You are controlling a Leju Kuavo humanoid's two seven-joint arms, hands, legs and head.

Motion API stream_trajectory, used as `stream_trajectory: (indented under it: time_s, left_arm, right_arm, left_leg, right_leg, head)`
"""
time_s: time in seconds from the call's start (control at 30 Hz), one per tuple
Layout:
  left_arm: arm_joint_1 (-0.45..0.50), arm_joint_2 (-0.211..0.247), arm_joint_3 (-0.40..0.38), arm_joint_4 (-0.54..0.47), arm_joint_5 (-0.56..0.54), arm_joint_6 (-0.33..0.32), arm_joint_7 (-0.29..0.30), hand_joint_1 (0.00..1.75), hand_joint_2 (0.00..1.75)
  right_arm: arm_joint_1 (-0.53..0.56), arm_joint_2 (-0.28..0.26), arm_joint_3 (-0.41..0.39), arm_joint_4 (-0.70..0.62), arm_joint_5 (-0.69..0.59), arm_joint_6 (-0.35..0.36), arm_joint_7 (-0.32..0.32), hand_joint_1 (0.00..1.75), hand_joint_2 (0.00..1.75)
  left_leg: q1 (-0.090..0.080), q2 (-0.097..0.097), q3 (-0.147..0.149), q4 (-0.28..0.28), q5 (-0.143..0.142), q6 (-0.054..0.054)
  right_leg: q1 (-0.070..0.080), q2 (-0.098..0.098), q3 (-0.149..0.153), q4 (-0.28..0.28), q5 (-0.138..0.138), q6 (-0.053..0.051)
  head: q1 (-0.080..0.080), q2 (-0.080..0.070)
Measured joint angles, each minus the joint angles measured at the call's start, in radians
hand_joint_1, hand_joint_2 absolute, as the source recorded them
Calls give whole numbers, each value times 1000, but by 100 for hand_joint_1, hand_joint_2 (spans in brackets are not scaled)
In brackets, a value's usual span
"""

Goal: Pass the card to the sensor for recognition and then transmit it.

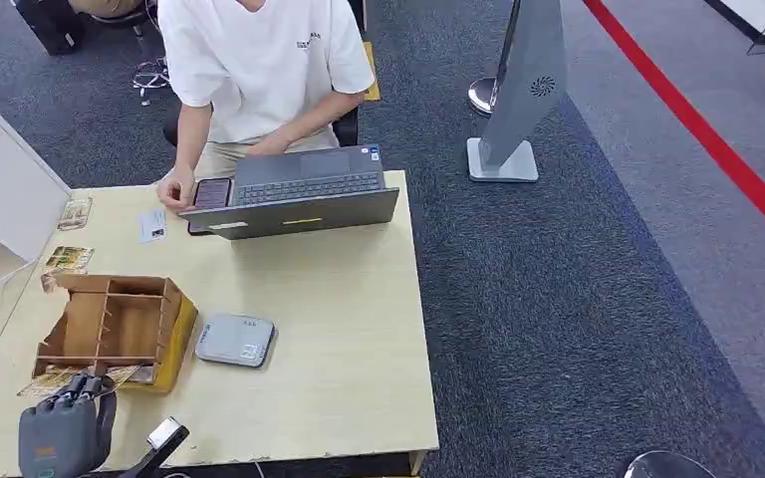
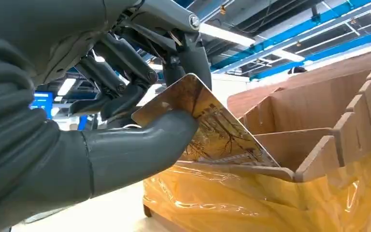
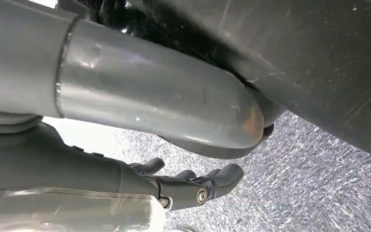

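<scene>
1. Wooden organizer (image 1: 115, 324) with open compartments at the near left of the bench (image 1: 339, 329), seated on a yellow wrapped base (image 2: 251, 200); cards (image 1: 55, 378) lying under its near edge.
2. Grey sensor (image 1: 234, 340) just right of the organizer, flat on the bench.
3. Left hand (image 1: 65, 428) at the near edge of the organizer, thumb and dark fingers (image 2: 121, 99) clamped on a patterned card (image 2: 212, 125), thumb beneath, fingers above, far end of the card resting on the organizer's rim.
4. Right hand (image 3: 174, 186) hanging over the carpet, fingers curled, holding nothing.
5. Laptop (image 1: 299, 194) at the far side, a person (image 1: 259, 70) behind it.
</scene>
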Motion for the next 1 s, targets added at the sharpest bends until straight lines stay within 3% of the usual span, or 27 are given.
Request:
stream_trajectory:
  time_s: [0.2, 0.23, 0.3, 0.37, 0.5, 0.67, 0.73, 0.83, 1.0]
  left_arm:
    - [29, -10, -29, -55, -21, 2, 22, 175, 175]
    - [47, -10, -48, -78, -27, -3, 48, 175, 175]
    - [98, 4, -120, -151, -50, -35, 156, 175, 175]
    - [132, 21, -192, -211, -58, -48, 215, 175, 175]
    - [165, 49, -262, -264, -58, -49, 256, 175, 175]
    - [257, 152, -447, -463, -156, -127, 433, 175, 175]
    - [293, 243, -570, -588, -213, -150, 526, 175, 175]
    - [303, 333, -703, -717, -224, -141, 552, 175, 175]
    - [315, 404, -789, -812, -225, -141, 552, 175, 175]
  right_arm:
    - [0, 0, 0, 0, 1, -4, 0, 0, 0]
    - [0, 0, 0, 0, 0, -7, 0, 0, 0]
    - [0, 0, 0, 0, 0, -15, 3, 0, 0]
    - [0, 0, 0, 0, -1, -17, 3, 0, 0]
    - [0, 0, -1, 0, -3, -19, 4, 0, 0]
    - [1, 3, -13, 0, -31, -44, 17, 0, 0]
    - [0, 7, -28, 0, -43, -53, 27, 0, 0]
    - [0, 11, -35, 0, -47, -57, 31, 0, 0]
    - [0, 14, -50, 0, -47, -57, 32, 0, 0]
  left_leg:
    - [0, 0, 0, 0, 0, 0]
    - [0, 0, 0, 0, 0, 0]
    - [0, 0, 0, 0, 0, 0]
    - [0, 0, -1, 0, 0, 0]
    - [0, 0, -1, 0, -1, 1]
    - [0, 0, -1, 0, 0, 0]
    - [0, 0, -1, 0, 0, 0]
    - [0, 0, -1, 0, -1, 0]
    - [0, -1, -1, 0, -1, 0]
  right_leg:
    - [0, 0, 0, 0, 0, 0]
    - [0, 1, 0, 0, 0, 0]
    - [0, 1, -1, 0, 0, 0]
    - [0, 0, 0, 0, -1, 1]
    - [0, 0, 0, 0, -1, 1]
    - [0, 0, -1, 0, -1, 0]
    - [0, 0, -1, 0, -1, 0]
    - [0, 0, -1, 0, -1, 0]
    - [0, -1, 0, 0, -1, 0]
  head:
    - [0, 0]
    - [0, 0]
    - [0, 0]
    - [0, 0]
    - [0, 0]
    - [0, 0]
    - [0, 0]
    - [0, 0]
    - [0, 0]
